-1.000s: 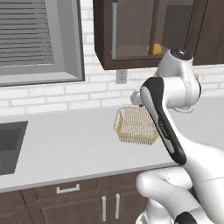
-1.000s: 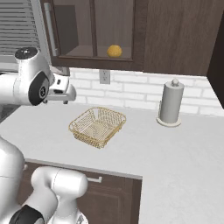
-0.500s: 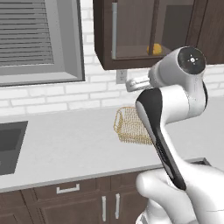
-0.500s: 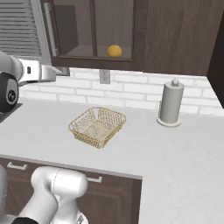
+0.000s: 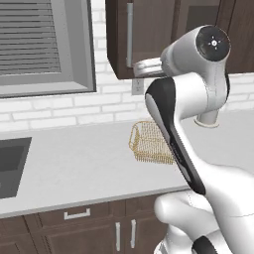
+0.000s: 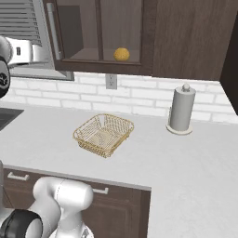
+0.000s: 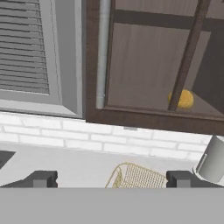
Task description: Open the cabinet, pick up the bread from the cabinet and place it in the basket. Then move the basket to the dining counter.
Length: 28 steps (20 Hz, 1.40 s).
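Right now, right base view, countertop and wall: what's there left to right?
Cabinet handle → basket → wall outlet → bread behind the glass → paper towel roll.

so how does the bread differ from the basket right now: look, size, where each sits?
The bread is a small, solid, round golden-orange bun; the basket is a golden-tan wire-mesh rectangle with flared sides, several times wider. The bread sits on the shelf inside the cabinet, behind its closed glass door; the basket stands on the counter below, in the open. The basket holds nothing. Both share a warm golden colour, and neither is touched by the arm.
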Motion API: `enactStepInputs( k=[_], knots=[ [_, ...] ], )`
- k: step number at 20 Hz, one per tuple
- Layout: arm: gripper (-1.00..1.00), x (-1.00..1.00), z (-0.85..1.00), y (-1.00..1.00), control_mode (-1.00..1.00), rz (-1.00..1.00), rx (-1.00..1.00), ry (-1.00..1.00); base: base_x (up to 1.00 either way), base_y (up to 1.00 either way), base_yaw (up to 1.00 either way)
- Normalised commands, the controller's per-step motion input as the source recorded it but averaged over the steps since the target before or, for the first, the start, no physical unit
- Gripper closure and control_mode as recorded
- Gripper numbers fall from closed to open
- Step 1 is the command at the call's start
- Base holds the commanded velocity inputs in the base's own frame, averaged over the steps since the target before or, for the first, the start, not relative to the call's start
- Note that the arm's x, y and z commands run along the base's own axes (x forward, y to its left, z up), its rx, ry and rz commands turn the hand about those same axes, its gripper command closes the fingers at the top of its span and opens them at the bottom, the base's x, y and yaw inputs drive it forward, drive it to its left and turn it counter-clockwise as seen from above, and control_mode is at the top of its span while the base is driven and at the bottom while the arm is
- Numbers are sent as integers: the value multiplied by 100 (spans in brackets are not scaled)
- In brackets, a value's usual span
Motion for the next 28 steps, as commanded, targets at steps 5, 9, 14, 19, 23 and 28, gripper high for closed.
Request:
enactStepInputs(
  k=[5, 9, 14, 19, 23, 28],
  knots=[
    [-100, 27, 28, 2, -100, 0, 1, 0, 0, 0, 0],
    [-100, 40, 0, 0, -100, 0, 0, 0, 0, 0, 0],
    [-100, 48, -1, 0, -100, 0, 0, -1, 0, 0, 0],
    [-100, 51, -3, 10, -100, 0, 0, -2, 0, 0, 0],
    [-100, 55, 0, 19, -100, 0, 0, 0, 0, 0, 0],
    [-100, 55, 0, 6, -100, 0, 0, 0, 0, 0, 0]
  ],
)
